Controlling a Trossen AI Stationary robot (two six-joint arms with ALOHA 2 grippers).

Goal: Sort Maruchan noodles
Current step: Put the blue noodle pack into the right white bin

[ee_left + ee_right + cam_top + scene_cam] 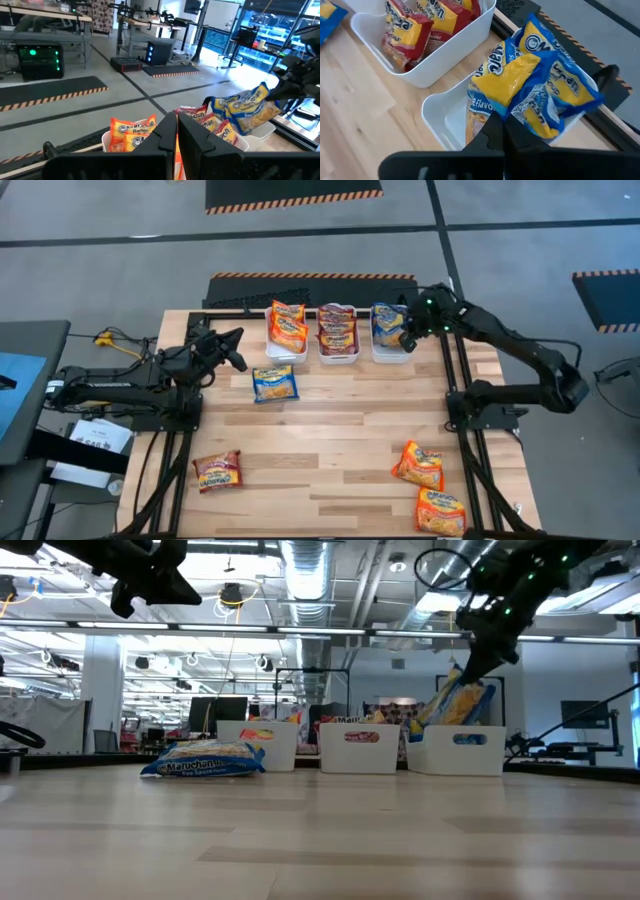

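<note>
Three white bins stand along the table's far edge: the left bin (287, 350) holds orange packets (288, 323), the middle bin (337, 356) red ones (337, 328), the right bin (389, 356) blue ones. My right gripper (501, 125) is over the right bin, shut on a blue packet (540, 95). My left gripper (236, 350) hangs shut in the air near the left bin, holding nothing. Lying flat on the table are a blue packet (274, 384), a red packet (217, 471) and two orange packets (420, 463) (440, 511). My right gripper pinches the blue packet between its two fingers at one edge (512, 116), coming from above at a slant. The packet sticks up tilted out of the right bin (455, 705), with its lower part down inside the bin beside another blue packet (502, 75).
Bare wood spreads across the middle of the table (340, 430). The arms' dark frames run along the left (175, 450) and right (470, 450) sides. A keyboard-like dark mat (310, 288) lies behind the bins.
</note>
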